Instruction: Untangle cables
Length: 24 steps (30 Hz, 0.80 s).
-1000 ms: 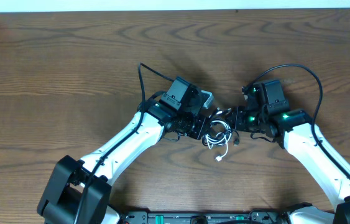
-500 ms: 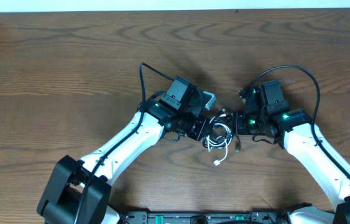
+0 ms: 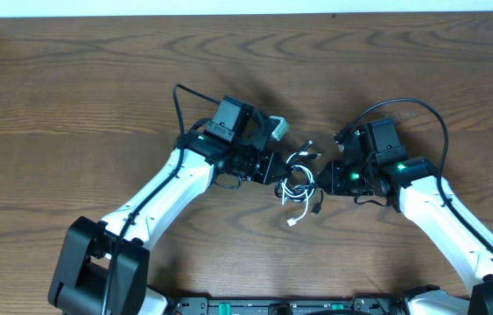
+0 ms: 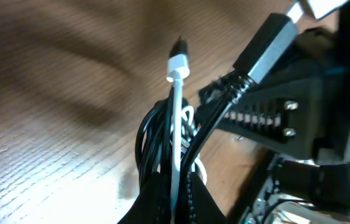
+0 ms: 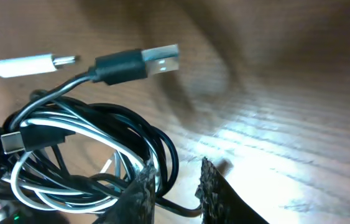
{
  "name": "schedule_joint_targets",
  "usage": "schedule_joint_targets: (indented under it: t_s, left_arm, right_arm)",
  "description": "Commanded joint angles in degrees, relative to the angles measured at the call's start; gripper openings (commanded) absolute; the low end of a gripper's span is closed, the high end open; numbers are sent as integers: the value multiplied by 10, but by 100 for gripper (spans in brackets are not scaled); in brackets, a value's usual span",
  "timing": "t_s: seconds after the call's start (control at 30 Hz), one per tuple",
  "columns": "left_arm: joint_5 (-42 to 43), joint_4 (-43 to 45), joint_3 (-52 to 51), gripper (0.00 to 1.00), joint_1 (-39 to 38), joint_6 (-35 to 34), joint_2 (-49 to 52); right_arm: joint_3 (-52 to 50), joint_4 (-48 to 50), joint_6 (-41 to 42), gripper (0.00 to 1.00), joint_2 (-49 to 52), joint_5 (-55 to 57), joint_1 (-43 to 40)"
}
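Dark wood-grain counter (image 3: 71,79). Centre-left: left gripper (image 3: 272,169) clamped on the bunched black-and-white cables (image 3: 299,184), plug ends sticking out. Just right: right gripper (image 3: 325,178) against the bundle, black strand across a narrow gap; pinched or not, cannot tell.
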Motion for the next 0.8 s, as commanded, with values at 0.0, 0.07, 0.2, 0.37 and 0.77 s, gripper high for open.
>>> schedule_joint_targets:
  t_s: [0.0, 0.07, 0.2, 0.37, 0.77]
  left_arm:
    - [59, 3, -2, 7, 5, -7, -2]
    - [66, 3, -2, 8, 5, -7, -2]
    - [66, 3, -2, 8, 5, -12, -2]
    - [14, -2, -2, 8, 4, -12, -2]
    - [-24, 8, -6, 7, -50, -9, 2]
  right_arm:
    - [-9, 2, 36, 21, 1, -40, 0]
    - [-9, 13, 49, 20, 1, -51, 0]
    - [-9, 26, 72, 20, 1, -74, 0]
    - [-9, 12, 85, 15, 1, -73, 3]
    - [-9, 19, -82, 41, 1, 57, 6]
